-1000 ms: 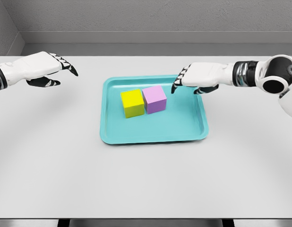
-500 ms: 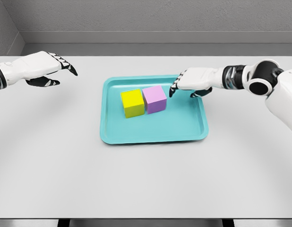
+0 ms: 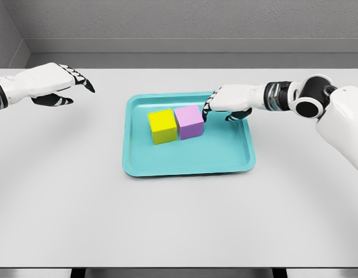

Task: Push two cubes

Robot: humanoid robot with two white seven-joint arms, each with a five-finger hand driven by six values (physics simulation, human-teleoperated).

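Observation:
A yellow cube and a purple cube sit side by side, touching, in a teal tray at the table's middle. My right hand reaches in from the right over the tray's back right part. Its fingers are extended and hold nothing, and the dark fingertips are at the purple cube's right face, very close or just touching. My left hand hovers open over the table far to the left, well away from the tray.
The white table stretches wide in front of the tray and to both sides. A grey wall runs along its far edge.
My right hand has slid left across the tray's back right corner, closing the gap to the purple cube. The cubes and the left hand have not moved.

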